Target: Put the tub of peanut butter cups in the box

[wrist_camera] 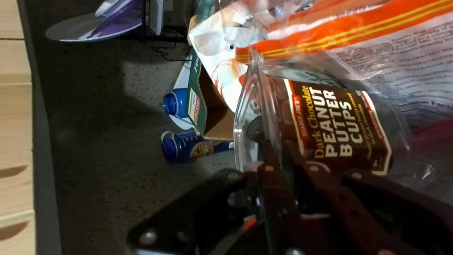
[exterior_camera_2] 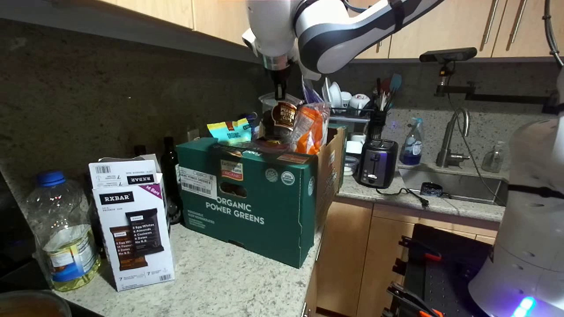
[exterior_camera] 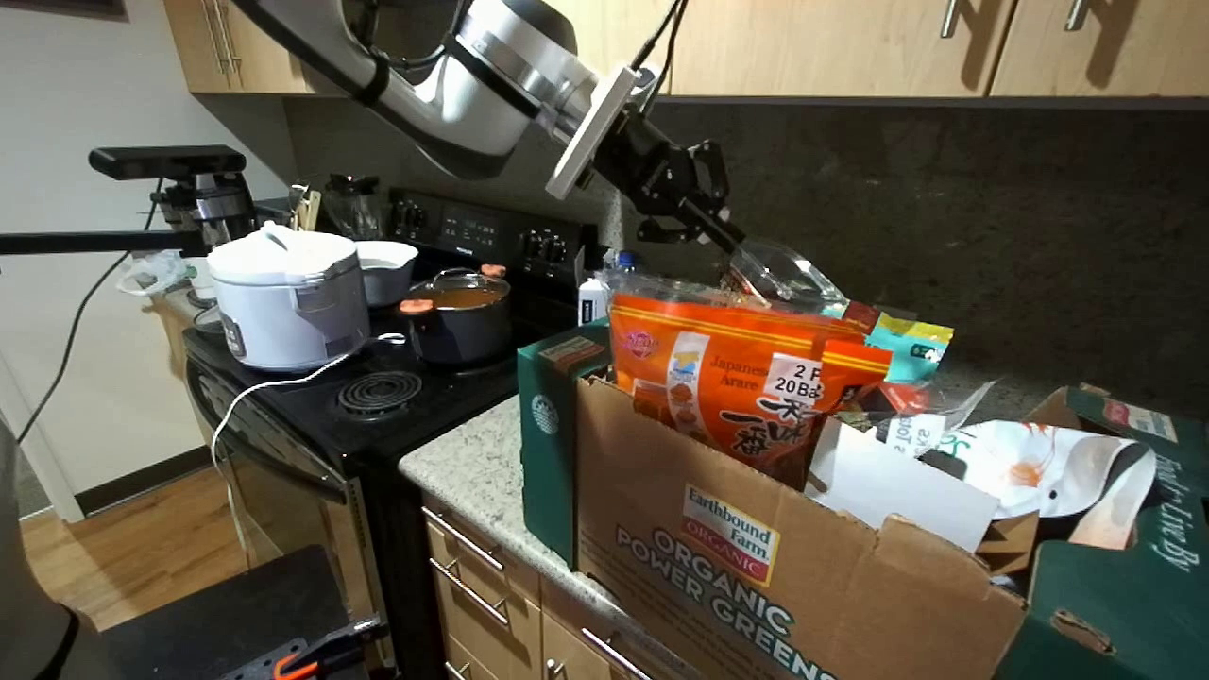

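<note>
Fingers (wrist_camera: 273, 193) close together, clamped on the edge of the tub of peanut butter cups (exterior_camera_2: 283, 115); wrist view shows its clear plastic rim between the tips. Tub located just under the fingers, rim end up, dark label readable; body tilted in an exterior view. Large box (exterior_camera_2: 255, 193), open at the top, beneath the fingers, with the tub over its mouth. Lower end of tub hidden; cannot tell whether it touches the contents.

Orange snack bag (exterior_camera: 708, 378) upright in the box, below the fingers and just beside the tub; contact between bag and tub unclear. Teal bag (exterior_camera_2: 231, 132) with yellow top: below and left of the fingers in an exterior view. White printed bag (exterior_camera: 1048, 467): below and right of them in an exterior view, also in the box.

Speckled surface (exterior_camera_2: 211, 273) carries the box, well below the fingers. White rice cooker (exterior_camera: 288, 312) and lidded pot (exterior_camera: 463, 326) stand well left of the fingers in an exterior view. Toaster (exterior_camera_2: 377, 164): below and right of the fingers, outside the box.
</note>
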Tool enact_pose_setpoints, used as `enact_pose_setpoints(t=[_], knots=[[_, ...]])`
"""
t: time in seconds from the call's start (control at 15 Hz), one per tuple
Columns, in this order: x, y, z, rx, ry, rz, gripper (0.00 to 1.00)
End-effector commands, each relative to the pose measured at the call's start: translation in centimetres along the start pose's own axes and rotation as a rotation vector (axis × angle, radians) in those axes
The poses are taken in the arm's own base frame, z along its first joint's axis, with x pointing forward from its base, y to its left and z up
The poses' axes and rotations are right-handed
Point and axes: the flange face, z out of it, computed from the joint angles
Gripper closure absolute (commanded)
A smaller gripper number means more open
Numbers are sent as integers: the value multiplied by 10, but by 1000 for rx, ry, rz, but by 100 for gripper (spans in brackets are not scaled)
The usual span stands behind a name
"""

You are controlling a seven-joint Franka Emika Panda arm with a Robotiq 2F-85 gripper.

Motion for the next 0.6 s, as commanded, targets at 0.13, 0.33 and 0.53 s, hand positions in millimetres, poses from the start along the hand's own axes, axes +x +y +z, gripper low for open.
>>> enact_pose_setpoints(t=[0.13, 0.33, 0.53], knots=[[0, -5, 36, -51, -103, 114, 97], [0, -14, 56, -49, -152, 160, 97], [1, -23, 72, -45, -181, 183, 97]])
